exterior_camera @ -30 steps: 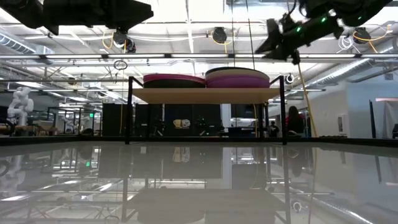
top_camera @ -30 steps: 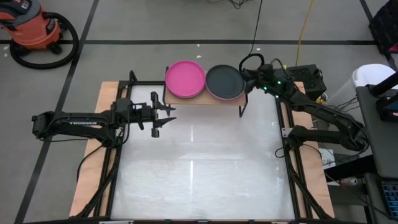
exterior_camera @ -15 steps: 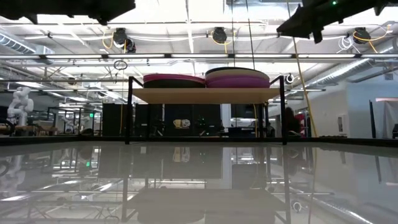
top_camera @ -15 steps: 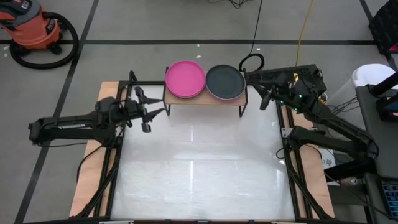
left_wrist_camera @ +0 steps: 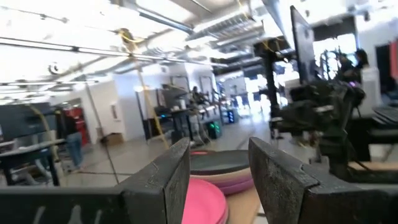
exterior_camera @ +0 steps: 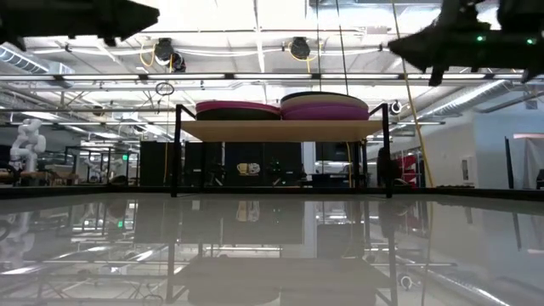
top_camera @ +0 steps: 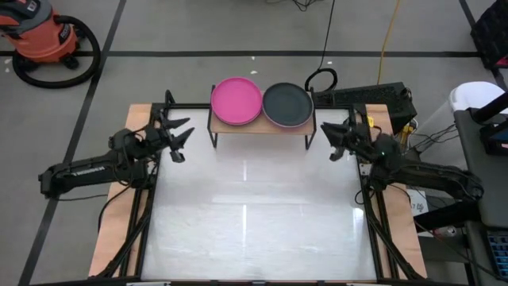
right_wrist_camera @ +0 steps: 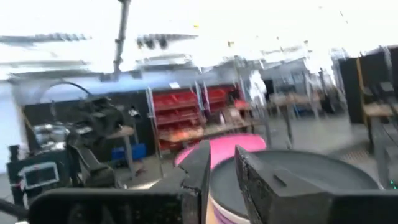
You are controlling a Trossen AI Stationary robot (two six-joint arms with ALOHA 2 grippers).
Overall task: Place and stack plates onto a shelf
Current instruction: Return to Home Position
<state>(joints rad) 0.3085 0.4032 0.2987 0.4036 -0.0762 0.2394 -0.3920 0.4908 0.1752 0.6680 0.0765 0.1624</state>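
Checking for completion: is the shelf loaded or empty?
Loaded. On the shelf, a hot pink plate tops one stack, a dark grey plate the other.

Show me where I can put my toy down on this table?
The white table is bare all the way in front of the shelf, from the left gripper across to the right gripper. The shelf top is crowded: the pink stack and the grey stack fill it.
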